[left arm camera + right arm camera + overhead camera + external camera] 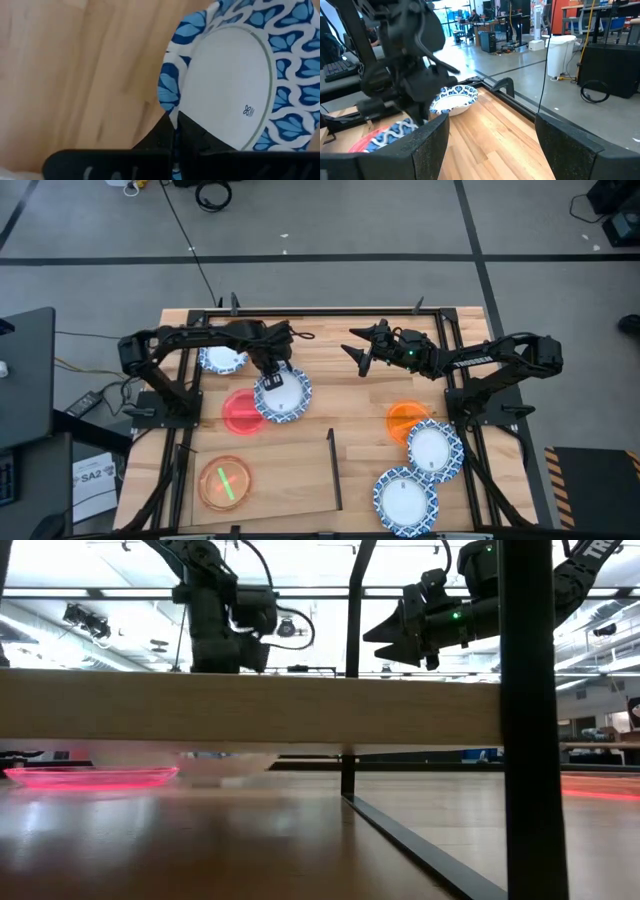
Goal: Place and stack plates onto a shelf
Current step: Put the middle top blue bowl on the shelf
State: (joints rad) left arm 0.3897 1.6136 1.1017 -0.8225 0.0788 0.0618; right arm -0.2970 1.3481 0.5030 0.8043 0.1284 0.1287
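Left gripper (272, 372) is pinched tight on the rim of a blue-and-white plate (283, 395), and the left wrist view shows why the hold sits there: the two dark fingers (172, 142) meet edge-on across the patterned border, so the thin lip is trapped between them and the white centre stays free. A rim grip like this suits a flat, shallow thing that offers no other purchase. From above, that plate overlaps the edge of a red plate (240, 412) beside it, with another blue-and-white plate (222, 360) just behind, near the left arm's base.

Right gripper (362, 352) hangs over the middle of the surface (340, 395) with its fingers spread wide and nothing between them; it looks to be waiting, clear of the left arm's work.

On the near left lies the shelf (290, 480), a pale panel with a black bar (333, 468) along its right edge. An orange plate (225, 483) with a green strip across it already rests there. On the right, well apart from it, are an orange plate (404, 420) and two more blue-and-white plates (434, 450) (405, 500), so most of the stacking seems yet to be done.
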